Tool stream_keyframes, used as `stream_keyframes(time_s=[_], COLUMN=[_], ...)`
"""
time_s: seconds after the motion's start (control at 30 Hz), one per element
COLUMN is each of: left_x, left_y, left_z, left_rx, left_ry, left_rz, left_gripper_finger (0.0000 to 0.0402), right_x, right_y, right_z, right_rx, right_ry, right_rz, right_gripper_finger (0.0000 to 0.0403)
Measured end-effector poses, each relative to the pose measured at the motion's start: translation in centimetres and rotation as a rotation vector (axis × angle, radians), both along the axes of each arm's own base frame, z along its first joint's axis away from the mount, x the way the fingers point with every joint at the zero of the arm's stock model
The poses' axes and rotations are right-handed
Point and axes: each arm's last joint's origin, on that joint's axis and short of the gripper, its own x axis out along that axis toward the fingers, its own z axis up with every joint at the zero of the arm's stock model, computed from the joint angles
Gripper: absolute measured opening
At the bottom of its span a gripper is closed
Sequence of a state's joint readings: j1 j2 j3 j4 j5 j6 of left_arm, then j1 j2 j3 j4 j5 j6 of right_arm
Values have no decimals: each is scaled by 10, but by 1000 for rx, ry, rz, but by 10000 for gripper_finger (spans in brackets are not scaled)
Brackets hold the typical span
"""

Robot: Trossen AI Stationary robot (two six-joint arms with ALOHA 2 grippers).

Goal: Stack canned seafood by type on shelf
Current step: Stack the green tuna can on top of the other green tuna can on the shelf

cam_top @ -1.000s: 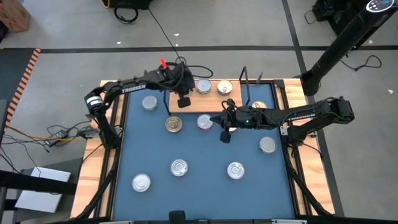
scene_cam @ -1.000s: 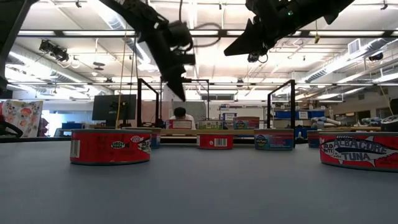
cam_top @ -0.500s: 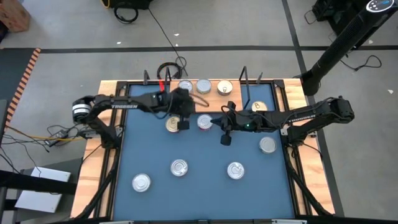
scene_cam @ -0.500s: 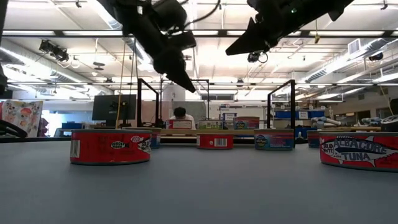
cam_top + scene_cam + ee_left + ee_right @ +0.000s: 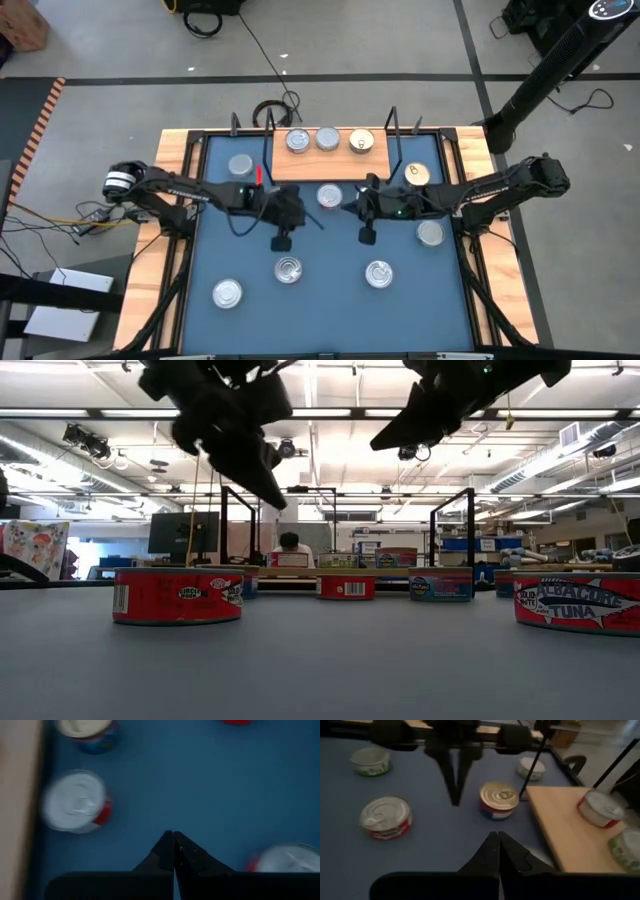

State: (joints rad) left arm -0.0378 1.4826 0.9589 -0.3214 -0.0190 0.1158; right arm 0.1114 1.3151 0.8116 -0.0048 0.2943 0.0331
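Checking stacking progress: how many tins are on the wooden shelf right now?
3. All lie in one row along the shelf: the left tin, the middle tin, the right tin. None looks hidden.

2 dark, slim, jointed arms, each lettered in white along its link. The left arm [image 5: 190, 190] wears a silver ring at its outer joint, a red tag and loose black cables. The right arm [image 5: 480, 190] glows green near its wrist. Fingers taper to black points.
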Motion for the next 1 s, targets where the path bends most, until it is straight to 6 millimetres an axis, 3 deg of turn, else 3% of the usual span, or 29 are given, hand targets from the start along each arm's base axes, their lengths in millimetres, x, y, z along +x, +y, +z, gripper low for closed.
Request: stream_keyframes(time_s=[0.47, 0.77, 1.0], left_x=[-14, -14, -13], left_y=[-60, -68, -70], left_z=[-7, -14, -19], left_rx=[-151, -210, -214], left_ry=[84, 136, 157], left_rz=[-125, -60, -48], left_gripper_finger=[5, 8, 25], right_x=[-8, -3, -17], right_y=[37, 42, 41], right_z=[-14, -28, -24], right_rx=[72, 55, 187], right_ry=[92, 143, 218], right_rz=[17, 22, -106], right_gripper_finger=[7, 23, 51])
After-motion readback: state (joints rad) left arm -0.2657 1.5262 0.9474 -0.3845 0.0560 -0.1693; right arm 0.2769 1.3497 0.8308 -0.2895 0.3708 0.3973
